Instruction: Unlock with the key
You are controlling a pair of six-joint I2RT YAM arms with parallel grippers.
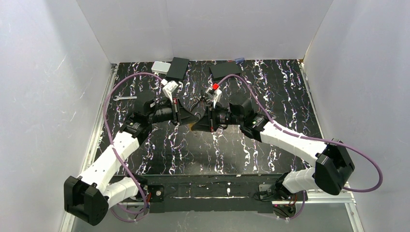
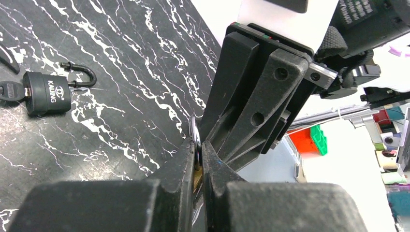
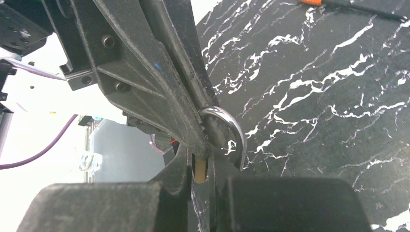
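Pointing seemingly toward the back of the table is the clamped padlock's [image 3: 199, 170] shackle [image 3: 232, 124].

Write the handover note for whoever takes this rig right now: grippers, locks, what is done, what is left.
Left gripper: shut on the brass padlock.
Right gripper: shut on the same lock, tip to tip with the left over mid-table. The silver shackle sticks out between them.
Black padlock: lying on the table with a key in it. Its shackle looks swung open.
Done: the black lock seems unlocked.
Left: no key shows at the brass lock, and I cannot tell whether it is open.
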